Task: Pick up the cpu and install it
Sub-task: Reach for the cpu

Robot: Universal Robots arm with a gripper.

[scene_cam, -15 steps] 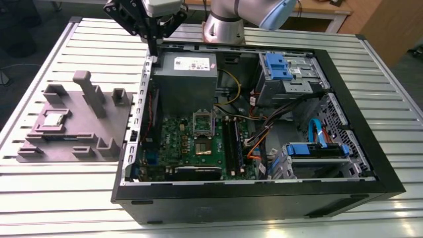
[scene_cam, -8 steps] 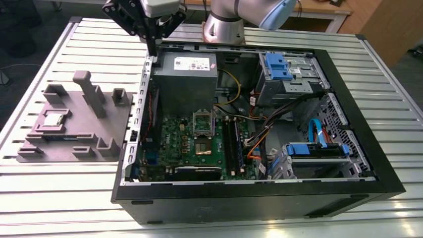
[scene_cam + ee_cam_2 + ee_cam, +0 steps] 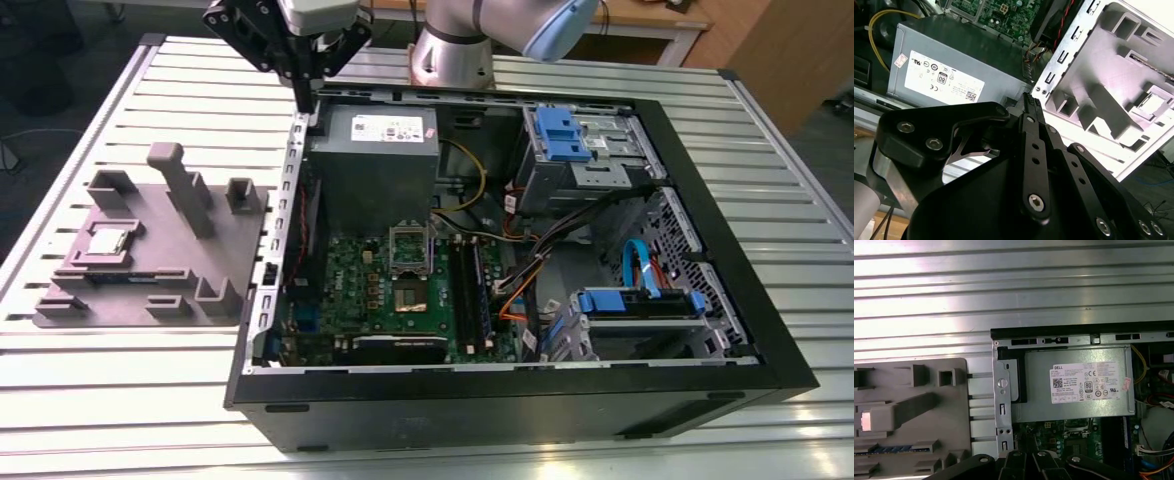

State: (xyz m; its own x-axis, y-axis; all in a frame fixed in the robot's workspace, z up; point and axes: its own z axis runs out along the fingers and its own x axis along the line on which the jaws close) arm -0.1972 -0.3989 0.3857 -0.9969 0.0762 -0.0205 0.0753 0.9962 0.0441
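A: Two large things lie on the slatted metal surface (image 3: 120, 400). What are they?

B: An open black computer case (image 3: 534, 405) takes up most of the exterior view. A grey fixture tray (image 3: 227, 262) with raised blocks lies just beside it, toward the exterior view's left.

A: And inside the case?

B: A green motherboard (image 3: 360, 290) lies flat on the floor of the case. A grey power supply box (image 3: 374, 170) with a white label sits beyond it, against the far wall.

A: Where is the pincer?

B: The pincer (image 3: 306, 100) hangs over the far corner of the case, just beside the labelled end of the power supply box. It points down at the metal edge between the case and the tray. In the second wrist view its black fingers (image 3: 1032, 107) are clenched together, with nothing between them.

A: And the cpu?

B: The cpu (image 3: 107, 240) rests flat in a recess of the fixture tray, on the side away from the case. Its silver top faces up, and it is well apart from the pincer. In the second wrist view it shows as a pale square (image 3: 1155, 102) on the tray
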